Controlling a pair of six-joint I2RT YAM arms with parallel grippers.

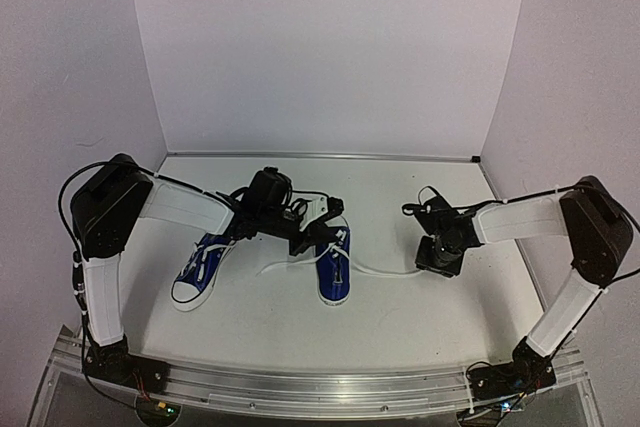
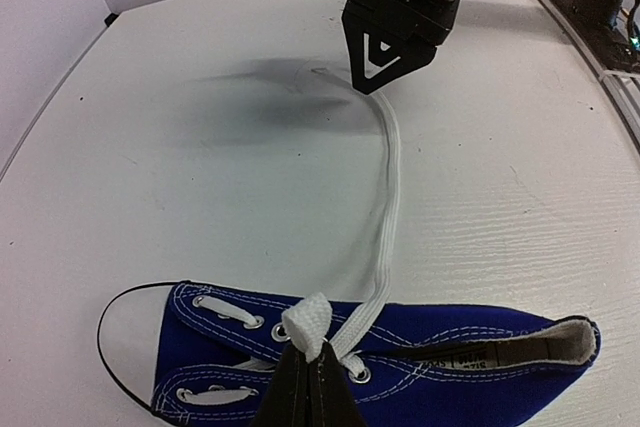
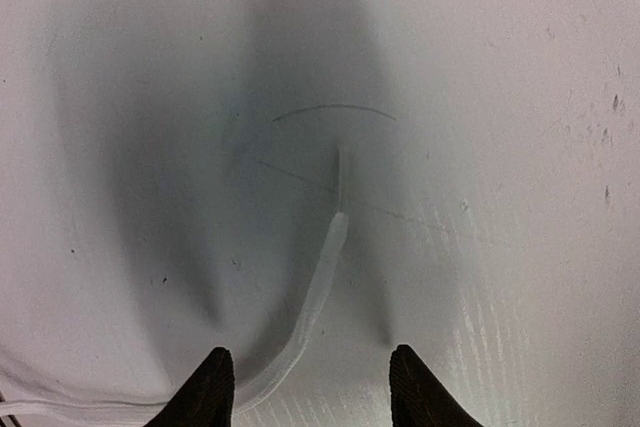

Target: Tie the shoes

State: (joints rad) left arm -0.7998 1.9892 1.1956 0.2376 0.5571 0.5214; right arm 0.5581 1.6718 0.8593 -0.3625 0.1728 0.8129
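Two blue shoes lie on the white table: one at the left (image 1: 203, 272), the other in the middle (image 1: 333, 267). My left gripper (image 1: 310, 243) hangs over the middle shoe (image 2: 470, 362). It (image 2: 308, 355) is shut on a folded bight of the shoe's white lace (image 2: 310, 322) near the upper eyelets. The lace's other strand (image 2: 386, 207) runs across the table to my right gripper (image 1: 438, 259). That gripper (image 3: 312, 375) is open just above the table. The lace's end (image 3: 322, 282) lies flat between its fingertips (image 3: 212, 387), not gripped.
White walls (image 1: 330, 47) close in the table at the back and both sides. An aluminium rail (image 1: 320, 389) with the arm bases runs along the near edge. A loop of black cable (image 1: 420, 202) hangs off the right wrist.
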